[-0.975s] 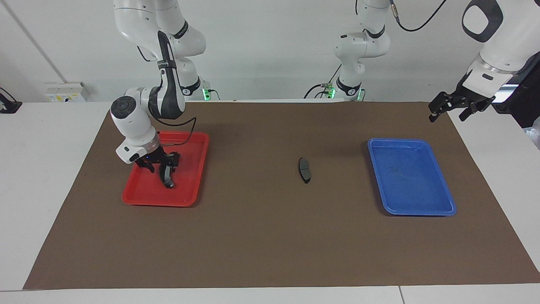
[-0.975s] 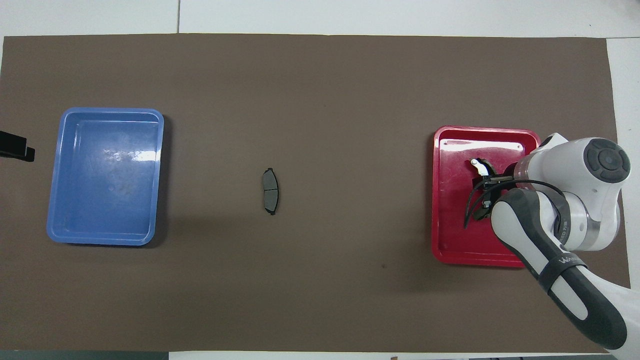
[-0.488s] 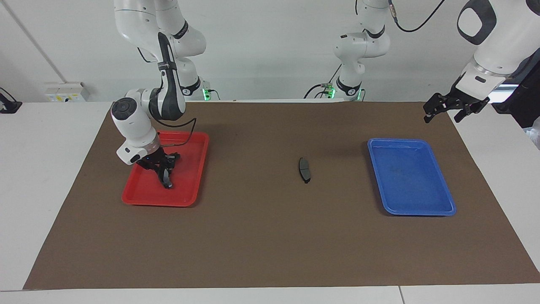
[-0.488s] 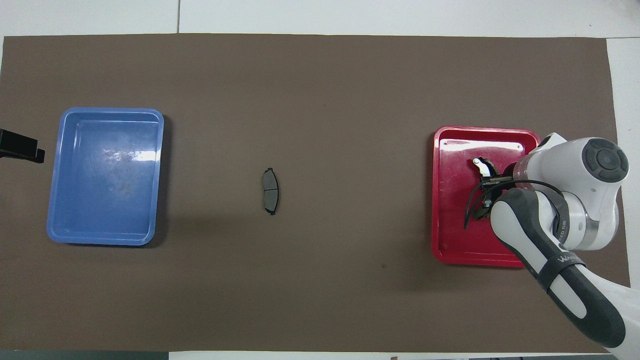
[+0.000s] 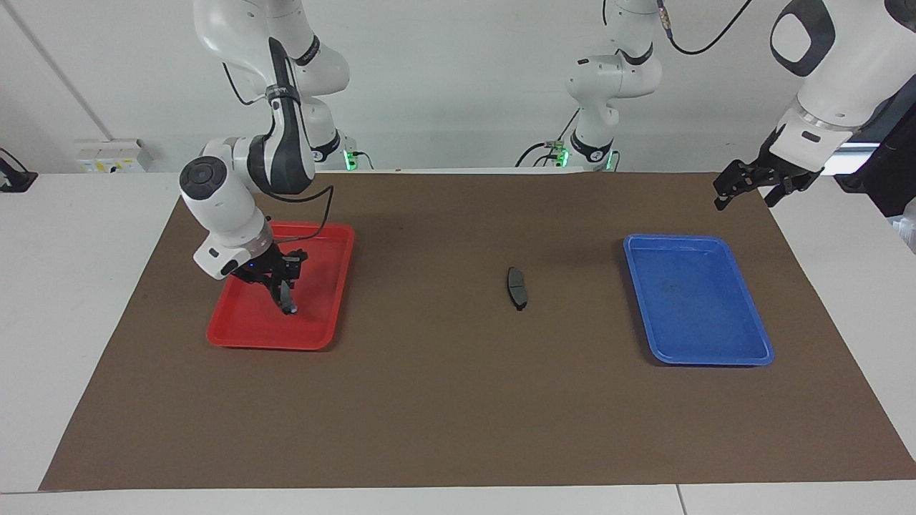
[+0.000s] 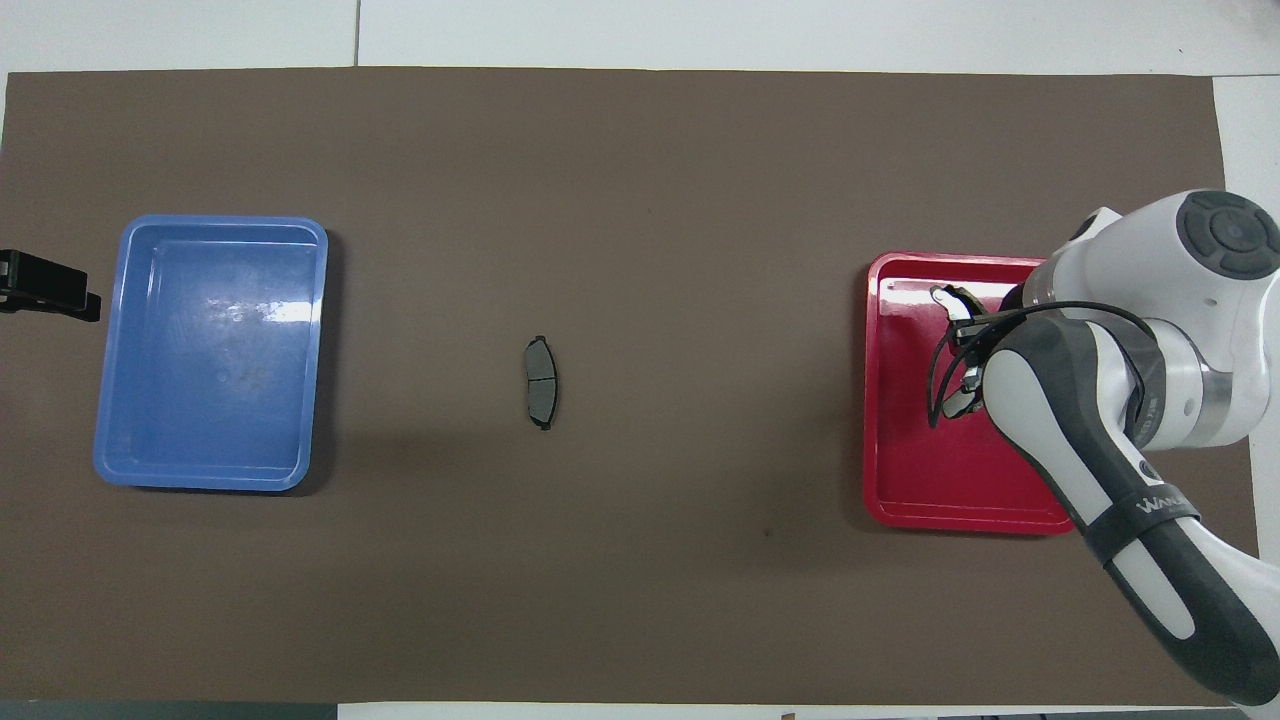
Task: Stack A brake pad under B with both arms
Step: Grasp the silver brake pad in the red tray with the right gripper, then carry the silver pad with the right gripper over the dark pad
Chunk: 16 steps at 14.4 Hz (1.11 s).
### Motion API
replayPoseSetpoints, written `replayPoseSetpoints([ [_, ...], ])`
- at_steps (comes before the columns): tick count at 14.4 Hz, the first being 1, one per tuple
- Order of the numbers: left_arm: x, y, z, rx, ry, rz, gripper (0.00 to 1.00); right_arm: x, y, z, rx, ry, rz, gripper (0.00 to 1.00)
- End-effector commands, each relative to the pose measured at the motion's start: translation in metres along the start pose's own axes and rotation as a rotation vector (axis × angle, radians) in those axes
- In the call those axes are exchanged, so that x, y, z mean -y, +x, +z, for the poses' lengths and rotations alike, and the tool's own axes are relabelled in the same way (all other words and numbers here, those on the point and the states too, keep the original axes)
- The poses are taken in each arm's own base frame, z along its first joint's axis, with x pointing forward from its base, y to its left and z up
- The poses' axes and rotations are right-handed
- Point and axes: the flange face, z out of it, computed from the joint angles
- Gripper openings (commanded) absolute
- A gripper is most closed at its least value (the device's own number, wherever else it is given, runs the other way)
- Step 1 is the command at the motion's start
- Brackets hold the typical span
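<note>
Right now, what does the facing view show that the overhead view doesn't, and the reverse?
Facing more clearly: right gripper clamped on the curved black-and-grey brake piece, lifted clear of the red plastic tray; left gripper raised over the mat's corner near the blue plastic tray.
Overhead only: the short dark-grey pad's cross groove.
Both: trays at the table's two ends, the pad midway between them.

Only one text can be read: "WAN" (the rest is cut off) on the right arm (image 6: 1150,510), on its grey band.
</note>
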Motion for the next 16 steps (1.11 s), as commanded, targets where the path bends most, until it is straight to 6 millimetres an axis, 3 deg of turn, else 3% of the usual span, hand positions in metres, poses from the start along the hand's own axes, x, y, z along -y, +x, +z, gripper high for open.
replayPoseSetpoints([
  [1,0.008,-0.007,-0.001,0.007,-0.009,-0.030,1.00,0.096,0.025,-0.016,-0.016,0.049,0.021,0.00],
  [4,0.010,-0.006,0.000,0.009,-0.009,-0.035,1.00,0.173,0.025,-0.038,-0.052,0.073,-0.022,0.00],
  [6,0.010,-0.007,0.000,0.010,-0.009,-0.035,1.00,0.243,0.032,-0.043,-0.036,0.059,0.005,0.00],
  [9,0.010,-0.007,0.000,0.010,-0.009,-0.035,1.00,0.353,0.047,-0.016,-0.019,0.026,0.084,0.00],
  [10,0.010,-0.007,0.000,0.010,-0.009,-0.035,1.00,0.375,0.048,-0.002,-0.026,0.024,0.111,0.00],
  [12,0.010,-0.006,0.000,0.009,-0.009,-0.035,1.00,0.412,0.037,0.011,-0.069,0.051,0.110,0.00],
  [15,0.010,-0.007,0.000,0.010,-0.009,-0.035,1.00,0.433,0.023,0.026,-0.075,0.056,0.080,0.00],
  [16,0.010,-0.007,0.000,0.010,-0.009,-0.035,1.00,0.432,0.020,0.044,-0.069,0.049,0.080,0.00],
])
